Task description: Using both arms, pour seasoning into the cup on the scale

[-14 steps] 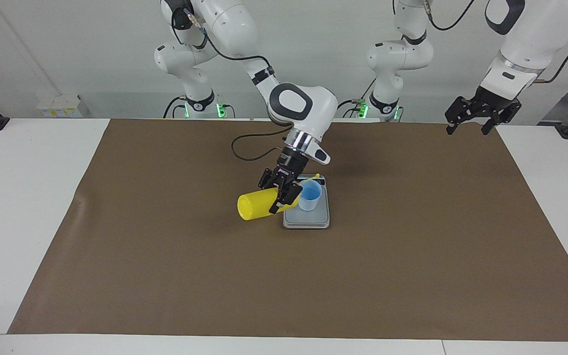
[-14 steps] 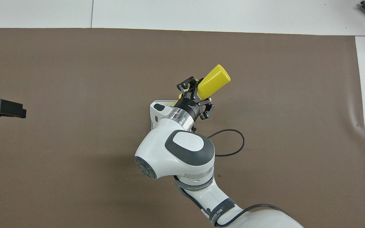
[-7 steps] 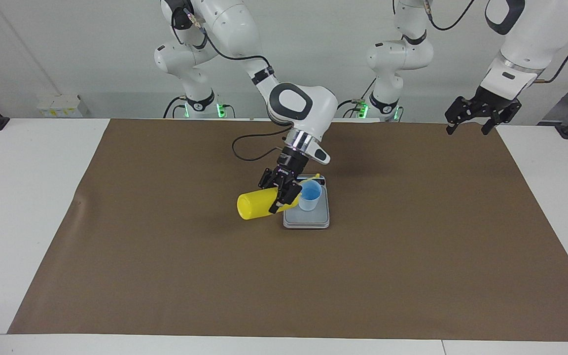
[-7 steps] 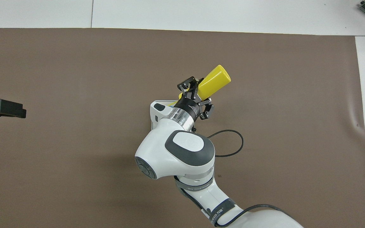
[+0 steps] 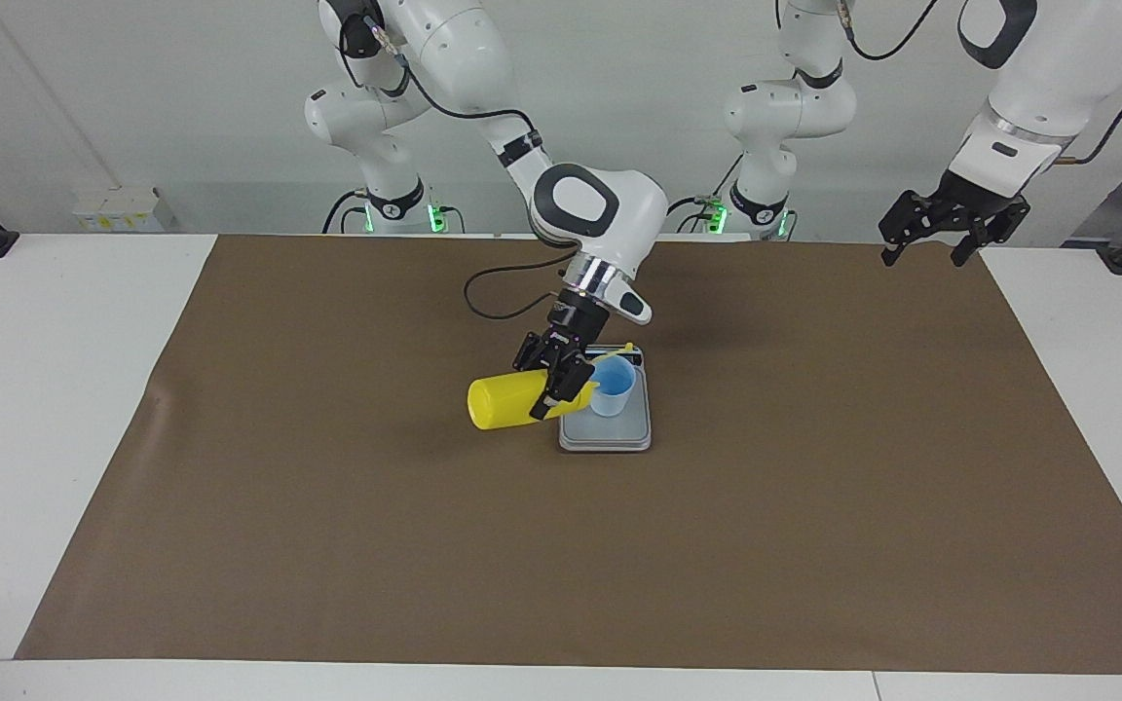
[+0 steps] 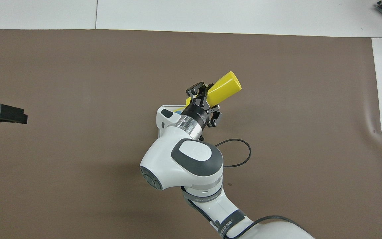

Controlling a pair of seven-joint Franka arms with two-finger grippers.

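One yellow bottle [image 5: 507, 400] hangs tipped nearly flat in the air, its nozzle end over the blue cup [image 5: 612, 387] and its base pointing toward the right arm's end of the bench [image 5: 55, 389]. The cup stands on the grey scale [image 5: 606, 433], on the brown mat [image 5: 814, 467]. The right hand [image 5: 557, 382] is pinching the bottle near its neck. The left hand [image 5: 931, 241] waits with fingers spread, high over the middle of the mat's edge at the left arm's end.
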